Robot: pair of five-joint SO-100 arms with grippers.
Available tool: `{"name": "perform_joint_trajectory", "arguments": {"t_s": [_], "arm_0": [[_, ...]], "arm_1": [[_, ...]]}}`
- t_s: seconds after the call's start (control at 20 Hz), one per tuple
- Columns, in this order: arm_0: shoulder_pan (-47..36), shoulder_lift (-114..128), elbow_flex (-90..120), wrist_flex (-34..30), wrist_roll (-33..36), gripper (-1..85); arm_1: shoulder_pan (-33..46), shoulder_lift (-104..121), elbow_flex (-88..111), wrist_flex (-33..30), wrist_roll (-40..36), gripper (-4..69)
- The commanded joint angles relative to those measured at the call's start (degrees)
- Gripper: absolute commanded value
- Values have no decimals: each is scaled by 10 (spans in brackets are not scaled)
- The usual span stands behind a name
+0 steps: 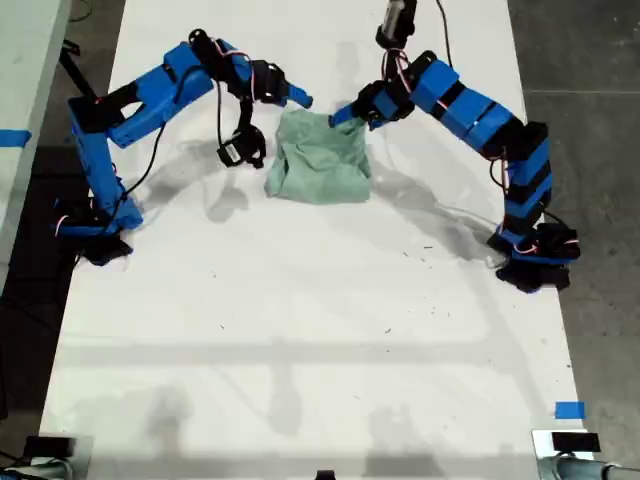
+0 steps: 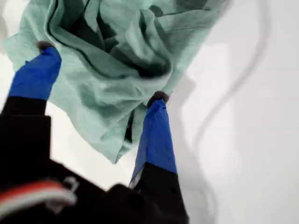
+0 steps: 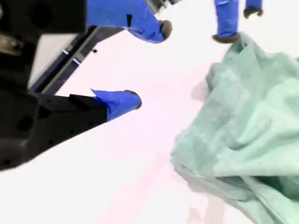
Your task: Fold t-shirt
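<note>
Crumpled t-shirt point(image 1: 320, 160) is seen bunched on the surface point(image 1: 300, 330), straddled by my first hand point(image 2: 100, 74), spread, ungripped; my second hand point(image 3: 149, 65) is spread beside it; one edge should be pinched cleanly.

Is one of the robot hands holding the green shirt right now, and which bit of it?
No, neither. My first gripper is open, its fingers spread over the edge of the crumpled t-shirt without pinching it. My second gripper is open beside it, empty.
</note>
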State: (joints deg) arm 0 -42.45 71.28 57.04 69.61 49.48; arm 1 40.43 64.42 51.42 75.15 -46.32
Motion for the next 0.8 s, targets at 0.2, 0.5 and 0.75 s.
{"name": "perform_joint_trajectory", "arguments": {"t_s": [0.2, 0.5, 0.75], "arm_0": [[2, 332, 240, 29, -3, 116], [149, 637, 671, -90, -76, 0], [186, 1008, 998, -106, -163, 0]], "arm_1": [[37, 419, 320, 18, -8, 293], [-107, 753, 762, -54, 127, 67], [-242, 972, 1010, -88, 269, -11]]}}
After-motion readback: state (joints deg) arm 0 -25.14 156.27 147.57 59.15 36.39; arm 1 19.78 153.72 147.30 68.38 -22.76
